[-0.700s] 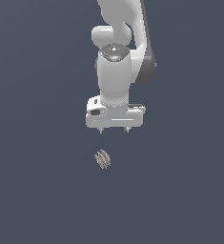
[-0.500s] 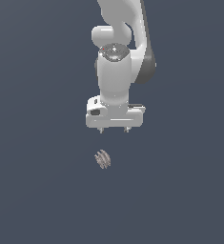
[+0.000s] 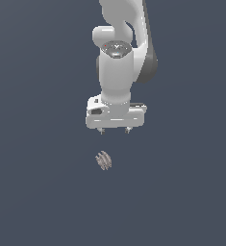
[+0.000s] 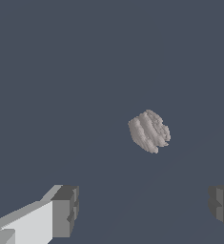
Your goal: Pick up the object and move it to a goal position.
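There is one object (image 3: 103, 160), a small lumpy grey ball with ridges, lying alone on the dark floor. One white gripper (image 3: 114, 130) hangs above it, not touching. Its two fingers (image 4: 65, 211) are spread wide and hold nothing. The arm's top may carry tiny marks, too small to read.

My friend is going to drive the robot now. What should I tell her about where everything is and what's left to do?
Tool: open and empty, fingers spread wide, hanging above the floor.
Object: the small grey-beige lumpy thing lies on the dark floor, apart from the tool, below it and a bit toward the exterior view's left. In the wrist view it sits ahead of the fingers, not between them.
Done: nothing grasped.
Left: line the tool up over the object, lower, close on it, lift, and carry it to the goal. No goal marker shows in either view.
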`<state>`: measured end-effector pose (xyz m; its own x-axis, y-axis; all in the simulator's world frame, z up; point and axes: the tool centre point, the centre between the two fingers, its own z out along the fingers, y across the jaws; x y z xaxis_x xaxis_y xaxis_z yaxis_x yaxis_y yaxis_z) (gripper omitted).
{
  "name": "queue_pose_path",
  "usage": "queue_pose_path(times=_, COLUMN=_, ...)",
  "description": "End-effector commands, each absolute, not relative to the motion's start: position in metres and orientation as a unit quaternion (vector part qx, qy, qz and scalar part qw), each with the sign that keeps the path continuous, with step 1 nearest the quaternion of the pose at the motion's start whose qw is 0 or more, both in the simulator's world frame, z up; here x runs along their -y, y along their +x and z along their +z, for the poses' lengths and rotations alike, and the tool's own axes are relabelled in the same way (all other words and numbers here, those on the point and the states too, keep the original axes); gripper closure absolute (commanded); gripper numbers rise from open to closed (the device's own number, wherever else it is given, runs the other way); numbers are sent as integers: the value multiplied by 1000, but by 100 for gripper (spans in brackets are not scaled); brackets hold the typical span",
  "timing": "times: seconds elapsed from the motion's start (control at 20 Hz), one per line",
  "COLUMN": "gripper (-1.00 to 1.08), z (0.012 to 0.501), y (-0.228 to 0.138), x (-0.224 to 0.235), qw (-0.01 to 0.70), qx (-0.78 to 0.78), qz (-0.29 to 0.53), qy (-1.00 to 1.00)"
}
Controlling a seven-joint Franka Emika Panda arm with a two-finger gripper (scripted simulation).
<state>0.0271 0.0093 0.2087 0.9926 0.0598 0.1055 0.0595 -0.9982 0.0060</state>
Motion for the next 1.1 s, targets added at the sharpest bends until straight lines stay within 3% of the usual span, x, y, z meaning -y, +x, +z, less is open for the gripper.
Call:
queue_pose_path(times=0.0, gripper=-92, z=208, y=27, x=-9, qw=2, qx=-31, qz=53, qy=998)
queue_pose_path(times=1.05, gripper=-92, z=154, y=57, x=14, qw=8, qx=-182, qz=23, qy=983)
